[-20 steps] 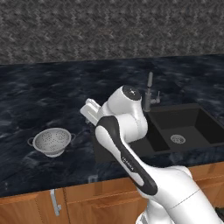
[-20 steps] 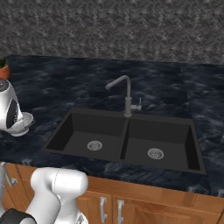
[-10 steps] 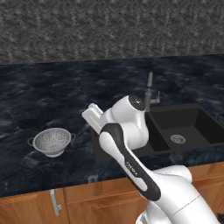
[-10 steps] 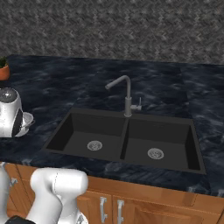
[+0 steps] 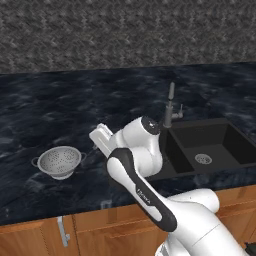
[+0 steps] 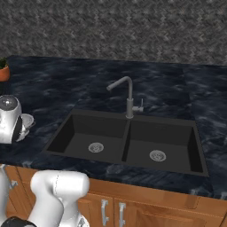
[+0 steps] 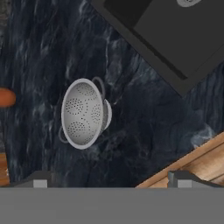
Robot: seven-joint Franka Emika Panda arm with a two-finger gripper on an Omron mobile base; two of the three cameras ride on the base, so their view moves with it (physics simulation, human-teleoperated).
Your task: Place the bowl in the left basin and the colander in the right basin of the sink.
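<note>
We list first the silver-grey perforated metal colander (image 5: 59,161) with two small loop handles: it stands upright on the dark marbled stone bench (image 5: 60,110), at the left middle of the left base view, well apart from the sink. In the hand view the same colander (image 7: 83,113) lies left of centre, its holed inside facing us, a ring foot showing at its right side.

Next we list the matte black double-well rectangular sink (image 6: 128,141), set into the bench at the centre of the right base view. Its left basin (image 6: 91,138) and right basin (image 6: 162,146) each show a round silver drain and nothing else inside. A grey gooseneck faucet (image 6: 126,95) rises behind the central divider.

The fingers (image 7: 109,179) stand far apart at the bottom of the hand view, one dark tip at each side, nothing between them, the colander above and apart from them.

An orange rounded object (image 7: 6,97) sits at the left edge of the hand view; we cannot tell what it is. Wooden cabinet fronts (image 6: 146,204) run below the bench.
</note>
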